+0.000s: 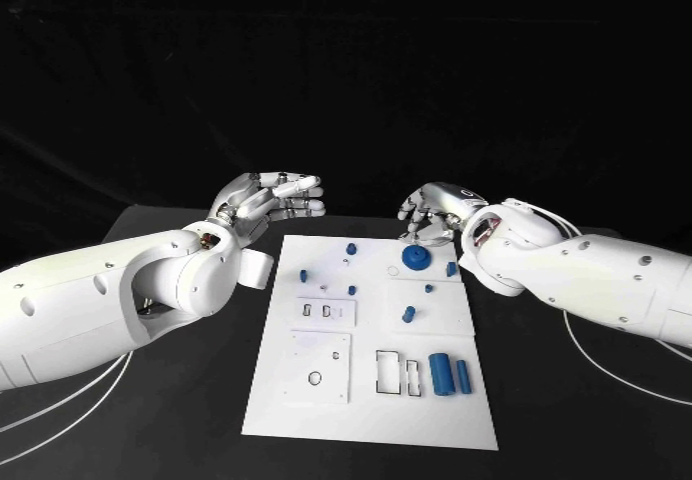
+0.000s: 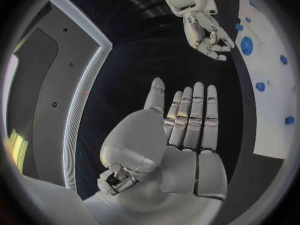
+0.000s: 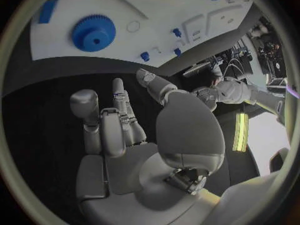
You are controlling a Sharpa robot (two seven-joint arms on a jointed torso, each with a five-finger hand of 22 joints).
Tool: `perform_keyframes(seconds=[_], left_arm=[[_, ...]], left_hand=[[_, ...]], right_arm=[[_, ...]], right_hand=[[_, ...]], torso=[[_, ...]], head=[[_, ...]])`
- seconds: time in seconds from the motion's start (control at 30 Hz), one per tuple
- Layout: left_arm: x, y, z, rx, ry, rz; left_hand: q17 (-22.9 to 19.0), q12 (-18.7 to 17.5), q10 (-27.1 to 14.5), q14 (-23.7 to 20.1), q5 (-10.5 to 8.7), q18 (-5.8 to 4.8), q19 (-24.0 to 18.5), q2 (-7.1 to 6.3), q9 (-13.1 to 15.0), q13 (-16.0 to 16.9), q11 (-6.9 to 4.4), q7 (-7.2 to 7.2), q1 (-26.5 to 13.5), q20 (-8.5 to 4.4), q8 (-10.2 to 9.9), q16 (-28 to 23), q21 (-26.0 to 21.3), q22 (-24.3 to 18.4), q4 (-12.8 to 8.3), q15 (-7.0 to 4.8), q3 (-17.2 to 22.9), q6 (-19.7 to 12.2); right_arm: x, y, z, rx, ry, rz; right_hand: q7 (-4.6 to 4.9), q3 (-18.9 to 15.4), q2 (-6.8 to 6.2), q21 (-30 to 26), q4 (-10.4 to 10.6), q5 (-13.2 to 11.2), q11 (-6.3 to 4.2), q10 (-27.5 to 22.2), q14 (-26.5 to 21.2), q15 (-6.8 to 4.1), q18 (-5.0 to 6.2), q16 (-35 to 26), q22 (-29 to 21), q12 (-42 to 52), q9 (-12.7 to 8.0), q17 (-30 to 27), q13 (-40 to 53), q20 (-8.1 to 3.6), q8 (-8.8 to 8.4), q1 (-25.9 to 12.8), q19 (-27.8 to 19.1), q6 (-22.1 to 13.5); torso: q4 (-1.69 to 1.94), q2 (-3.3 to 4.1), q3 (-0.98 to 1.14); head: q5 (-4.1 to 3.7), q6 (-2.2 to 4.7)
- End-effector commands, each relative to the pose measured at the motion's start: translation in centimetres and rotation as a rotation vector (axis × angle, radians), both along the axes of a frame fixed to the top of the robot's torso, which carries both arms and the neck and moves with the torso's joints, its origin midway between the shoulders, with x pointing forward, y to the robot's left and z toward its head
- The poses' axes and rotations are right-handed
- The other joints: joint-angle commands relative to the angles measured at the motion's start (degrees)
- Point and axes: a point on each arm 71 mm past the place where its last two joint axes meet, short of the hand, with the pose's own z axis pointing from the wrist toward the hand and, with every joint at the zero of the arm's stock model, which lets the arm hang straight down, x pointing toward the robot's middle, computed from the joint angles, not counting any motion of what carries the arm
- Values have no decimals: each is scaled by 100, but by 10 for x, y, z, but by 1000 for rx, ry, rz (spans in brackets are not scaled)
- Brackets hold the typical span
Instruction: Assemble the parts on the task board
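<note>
The white task board (image 1: 378, 418) lies in the middle of the black table. A blue gear (image 1: 415, 257) sits near its far edge, with small blue pegs (image 1: 351, 247) scattered around it. Two blue cylinders (image 1: 440, 374) lie side by side nearer to me. My left hand (image 1: 274, 200) hovers beyond the board's far left corner, fingers straight and apart, holding nothing (image 2: 187, 130). My right hand (image 1: 433, 210) hangs just past the far edge, close above the gear (image 3: 94, 32). Its fingers (image 3: 119, 125) are loosely bent and hold nothing.
Rectangular slots (image 1: 389, 372) and a plate with a round hole (image 1: 316, 378) mark the board's near half. White cables (image 1: 606, 370) trail over the table at the right, and more run at the left (image 1: 58, 405). Black table surface (image 1: 188, 400) surrounds the board.
</note>
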Motion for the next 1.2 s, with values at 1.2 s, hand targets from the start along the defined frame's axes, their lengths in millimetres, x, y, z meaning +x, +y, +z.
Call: perform_keyframes(seconds=[1.2], left_arm=[[0,-1,0,-22,2,-21]], left_hand=[[16,-10,-46,-39,-35,71,-18,67,9,6,-14,8,5,40,-14,-46,-31,-9,-49,10,-58,-30]], right_arm=[[16,-16,-43,-4,245,-116]], right_hand=[[-69,-1301,293,798,297,308,-74,778,538,-56,-316,788,1323,6964,551,2170,6903,-82,-170,400,712,-246]], torso=[[-45,-1,90]], head=[[-68,-58]])
